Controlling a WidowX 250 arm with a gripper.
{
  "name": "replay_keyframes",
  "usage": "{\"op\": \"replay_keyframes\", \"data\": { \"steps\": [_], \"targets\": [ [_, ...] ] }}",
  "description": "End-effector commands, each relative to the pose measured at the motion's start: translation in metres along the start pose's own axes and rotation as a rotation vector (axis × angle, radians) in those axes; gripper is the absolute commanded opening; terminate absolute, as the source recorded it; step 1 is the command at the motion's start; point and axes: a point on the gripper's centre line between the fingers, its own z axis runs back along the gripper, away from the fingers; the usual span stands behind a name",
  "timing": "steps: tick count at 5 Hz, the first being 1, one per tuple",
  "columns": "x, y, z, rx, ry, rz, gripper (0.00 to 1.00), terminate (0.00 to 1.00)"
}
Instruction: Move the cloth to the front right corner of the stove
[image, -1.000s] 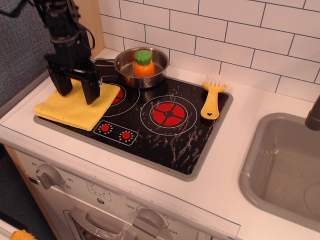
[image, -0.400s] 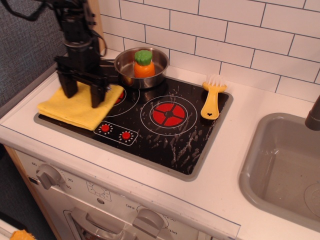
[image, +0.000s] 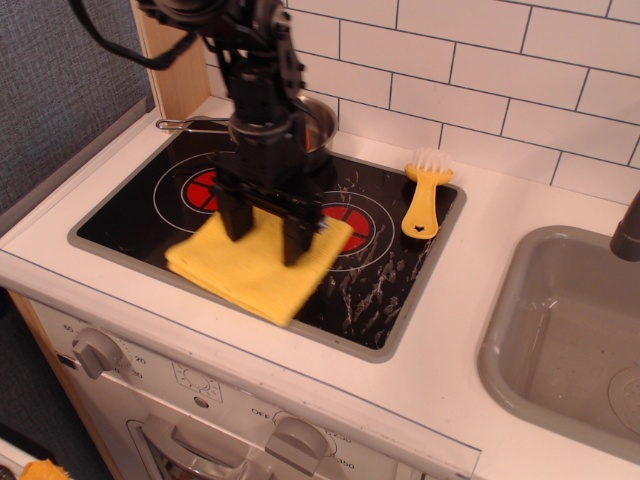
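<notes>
The yellow cloth (image: 250, 275) lies mostly flat over the front middle of the black stove (image: 130, 215), with its front corner reaching over the grey rim. It covers the dial marks and the left edge of the right burner ring (image: 358, 222). My gripper (image: 265, 232) stands upright on the cloth's back half. Both fingers press into the cloth and grip it, with yellow cloth showing between them. The left burner ring (image: 198, 188) is uncovered. The stove's front right corner (image: 385, 335) is bare black glass.
A metal pot (image: 320, 125) stands at the stove's back, largely hidden behind my arm, with its handle (image: 185, 124) pointing left. A yellow brush (image: 424, 195) lies at the stove's back right edge. A grey sink (image: 570, 340) is to the right. A tiled wall is behind.
My gripper and the cloth have moved from the stove's front left corner rightward to the front middle. The left burner is now uncovered, and my arm now hides most of the pot.
</notes>
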Motion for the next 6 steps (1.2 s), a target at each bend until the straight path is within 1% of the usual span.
{"op": "replay_keyframes", "data": {
  "steps": [1,2,3,4,5,6],
  "targets": [
    [0.007,-0.065,0.010,-0.009,-0.017,-0.047,1.00,0.00],
    [0.013,-0.085,0.011,-0.008,-0.012,-0.032,1.00,0.00],
    [0.012,-0.074,0.018,0.019,-0.024,0.037,1.00,0.00],
    [0.008,-0.062,0.042,0.068,-0.086,0.078,1.00,0.00],
    [0.000,-0.055,0.072,0.089,-0.149,0.139,1.00,0.00],
    [-0.006,-0.053,0.091,0.056,-0.184,0.157,1.00,0.00]
  ]
}}
